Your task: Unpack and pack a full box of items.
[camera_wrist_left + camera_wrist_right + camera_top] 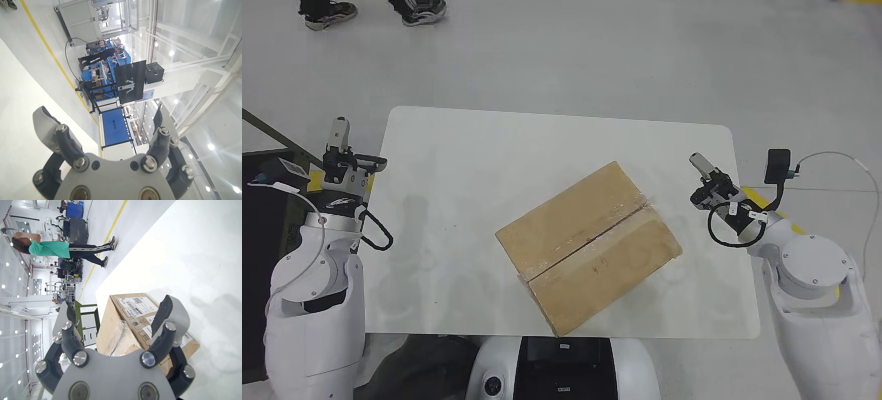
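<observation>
Grey-fingered left gripper (102,116), jaws spread wide and empty, held off the left edge of white table (492,150) (pointed out at the hall). Right gripper (116,306), likewise parted and empty, near the right edge, facing cardboard box (587,245). Box closed, top seam taped, askew at table centre, apart from both.

Closed cardboard box (589,246) skewed on table (462,180), one corner at robot-side edge; open tabletop elsewhere round it, widest on robot's left.
</observation>
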